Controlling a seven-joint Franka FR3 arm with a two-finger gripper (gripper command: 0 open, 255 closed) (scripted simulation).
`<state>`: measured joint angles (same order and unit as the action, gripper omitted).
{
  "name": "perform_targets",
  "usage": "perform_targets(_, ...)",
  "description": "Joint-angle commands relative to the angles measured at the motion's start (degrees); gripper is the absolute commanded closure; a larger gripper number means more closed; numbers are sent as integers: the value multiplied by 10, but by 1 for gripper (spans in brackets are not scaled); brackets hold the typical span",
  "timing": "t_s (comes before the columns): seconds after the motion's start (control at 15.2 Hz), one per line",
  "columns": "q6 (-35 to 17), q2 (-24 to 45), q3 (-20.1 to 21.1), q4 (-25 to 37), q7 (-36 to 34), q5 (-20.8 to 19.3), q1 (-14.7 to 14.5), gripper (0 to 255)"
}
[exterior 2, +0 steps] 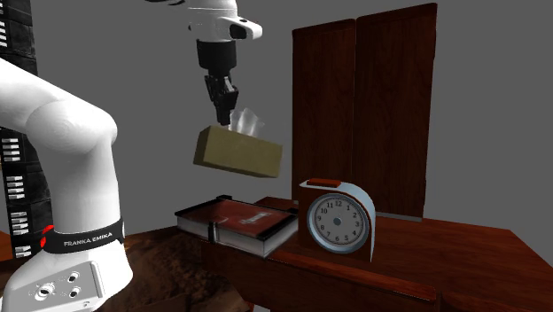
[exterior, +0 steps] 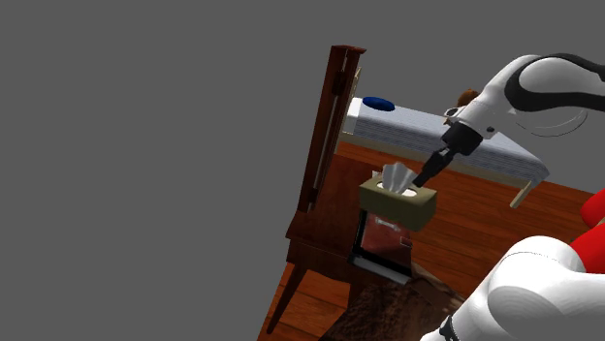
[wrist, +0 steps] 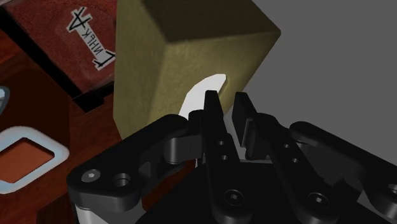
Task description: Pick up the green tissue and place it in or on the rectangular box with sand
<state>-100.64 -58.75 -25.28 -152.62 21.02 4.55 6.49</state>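
**A thin pinch on a hanging box could slip**

The hand (exterior 2: pixel 225 115) is clenched at the top opening of the olive-green tissue box (exterior 2: pixel 239 151), where a white tissue (exterior 2: pixel 248 120) sticks out. The box hangs in the air, clear of everything and above the red-brown book (exterior 2: pixel 237 222), which lies at the corner of the tabletop (exterior 2: pixel 461 257) nearest the arm. In the wrist view the fingers (wrist: pixel 213 111) stand almost together just beside the white sheet. It cannot be told whether they grip the box's rim or only the tissue.

That doubt is the main risk. If the hold is on the sheet alone, the sheet may slide out of the box or tear under its weight, and the box would drop onto the book or the tabletop's edge. A grip so far from the box's middle also lets it swing or tip during a quick move.

The carry has hazards of its own. The clock (exterior 2: pixel 337 222) stands just beside the book at the tabletop's front edge, and a low or swinging box could knock it.

A brown grainy surface (exterior 2: pixel 168 266) lies low beside the tabletop and is probably the sand box. Too little of its outline is visible to aim a release, and a release from too high could miss it.
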Motion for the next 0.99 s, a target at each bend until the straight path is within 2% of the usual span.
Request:
perform_targets(0.0, -13, -2, -4, -16, 5, -3, 3, 255)
perform_targets(0.92, -113, 11, -39, -113, 44, -26, 19, 255)
